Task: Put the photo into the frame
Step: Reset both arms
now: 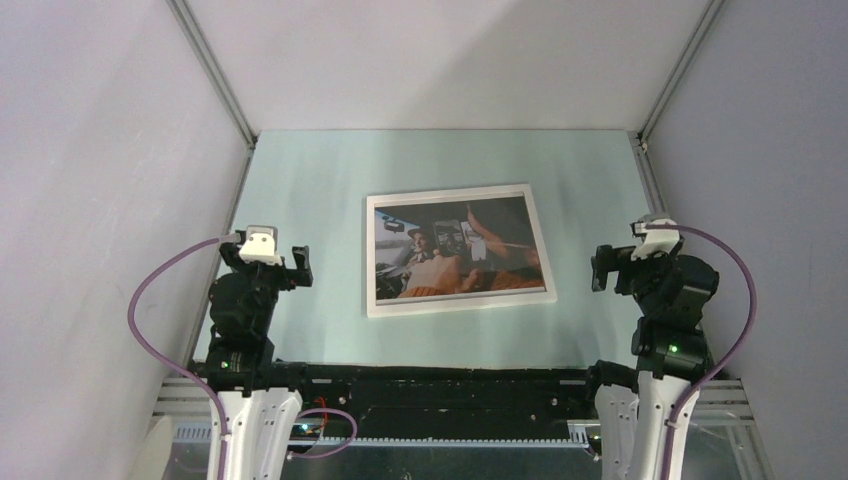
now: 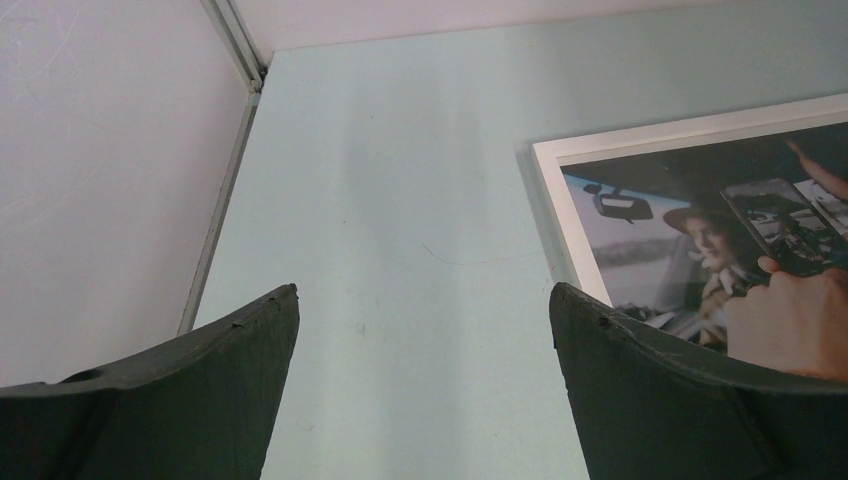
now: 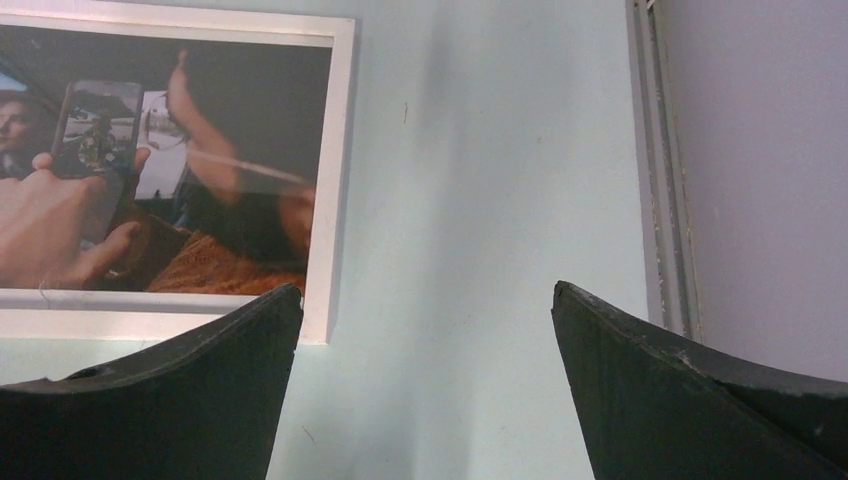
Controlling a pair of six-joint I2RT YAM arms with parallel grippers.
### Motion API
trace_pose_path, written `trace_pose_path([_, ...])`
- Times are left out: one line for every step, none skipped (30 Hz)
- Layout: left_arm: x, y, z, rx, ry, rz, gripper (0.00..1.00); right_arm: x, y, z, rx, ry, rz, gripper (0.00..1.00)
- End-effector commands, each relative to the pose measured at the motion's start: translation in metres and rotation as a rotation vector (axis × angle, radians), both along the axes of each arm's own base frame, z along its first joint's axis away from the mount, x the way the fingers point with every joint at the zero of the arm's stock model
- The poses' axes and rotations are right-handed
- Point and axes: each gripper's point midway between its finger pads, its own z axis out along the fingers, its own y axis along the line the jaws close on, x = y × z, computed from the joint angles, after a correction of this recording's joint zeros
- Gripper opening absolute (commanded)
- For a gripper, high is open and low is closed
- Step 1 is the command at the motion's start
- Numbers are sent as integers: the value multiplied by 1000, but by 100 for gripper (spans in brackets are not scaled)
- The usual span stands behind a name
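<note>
- Left gripper (image 1: 298,265): the jaws stand fully apart and hold nothing. It hovers near the left edge of the table (image 1: 320,180), well apart from the work piece.
- Right gripper (image 1: 603,268): the jaws are likewise spread wide and empty. It hovers near the right edge, also well clear.
- Photo (image 1: 458,250): it lies face up and flat at the middle of the table, between the two arms, turned slightly off square.
- Frame (image 1: 460,304): a white rim surrounds the picture on all four sides. In the top view the near side of this rim shows some thickness, which suggests a frame rather than a paper border alone. No separate frame is visible elsewhere on the table.
- Left wrist view: you see the far left corner of the white rim and bare table between the fingers.
- Right wrist view: you see the near right corner of the rim. A pale streak crosses the picture surface; it cannot be determined whether this is a reflection.
- Step in hand (judgement): the photo appears seated inside the frame, so the insertion looks complete or nearly so. Both arms stand in a neutral, withdrawn pose.
- Next move (judgement): confirm that all four edges of the photo lie within the rim. If a corner rides up, bring one gripper down over that corner and press gently. Avoid dragging the fingers across the picture face, as the assembly may slide on the smooth table.
</note>
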Motion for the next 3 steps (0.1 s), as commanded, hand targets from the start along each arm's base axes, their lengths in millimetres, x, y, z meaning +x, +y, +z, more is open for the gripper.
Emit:
trace_pose_path([2,3,7,24,-40,7,100,0,2,8,-15,-36,17,100])
trace_pose_path([2,3,7,24,-41,4,100,-1,3,9,-16,-41,17,99])
trace_pose_path([2,3,7,23,-38,3,100,-1,3,9,-17,-42,17,100])
